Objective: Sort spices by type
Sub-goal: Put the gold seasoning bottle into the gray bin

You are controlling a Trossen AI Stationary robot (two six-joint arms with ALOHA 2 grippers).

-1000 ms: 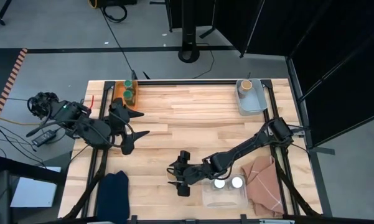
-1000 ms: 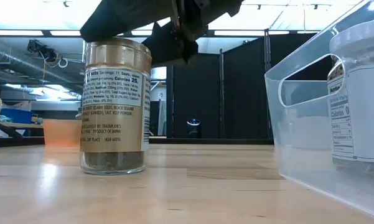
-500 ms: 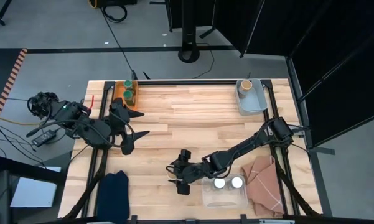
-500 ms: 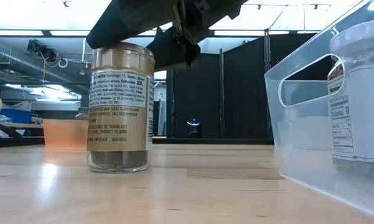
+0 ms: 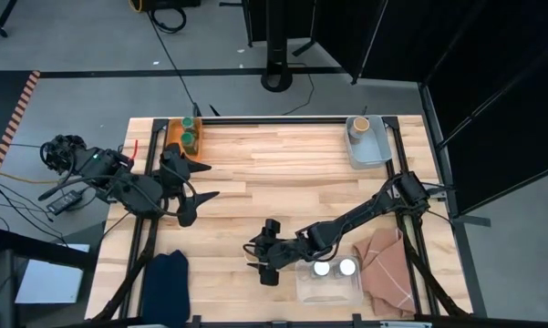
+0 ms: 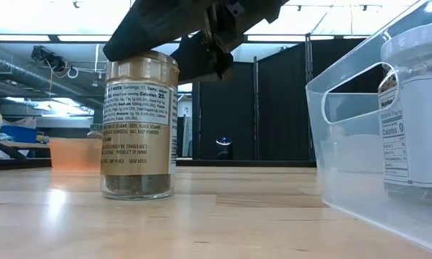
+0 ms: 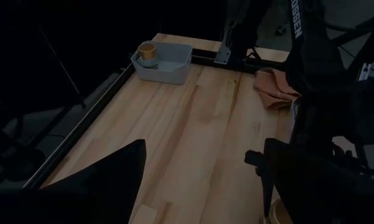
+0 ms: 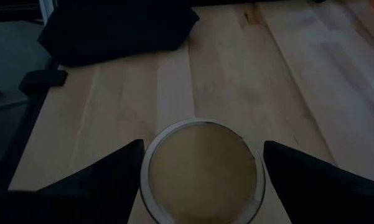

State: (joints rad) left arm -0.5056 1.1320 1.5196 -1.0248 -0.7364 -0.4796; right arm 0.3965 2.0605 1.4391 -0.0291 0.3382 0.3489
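Pale wooden planks make up the table (image 5: 283,173), with a lit room beyond it. Near the front edge the right gripper (image 5: 258,261) hangs over a tan-lidded jar (image 8: 202,163) that stands upright on the wood; its two fingers (image 8: 106,168) are spread wide, one on each side of the lid, and neither touches the glass, so the jar is not held. Just beside it a clear bin (image 5: 329,284) holds two white-lidded jars (image 5: 322,268). An orange bin (image 5: 186,135) at the far left corner holds two green-lidded jars (image 5: 189,138), and a grey bin (image 5: 368,142) at the far right corner holds one more tan-lidded jar (image 5: 359,121), making six jars in all. At the table's left side the left gripper (image 5: 199,182) waits above bare wood, jaws wide apart and empty.
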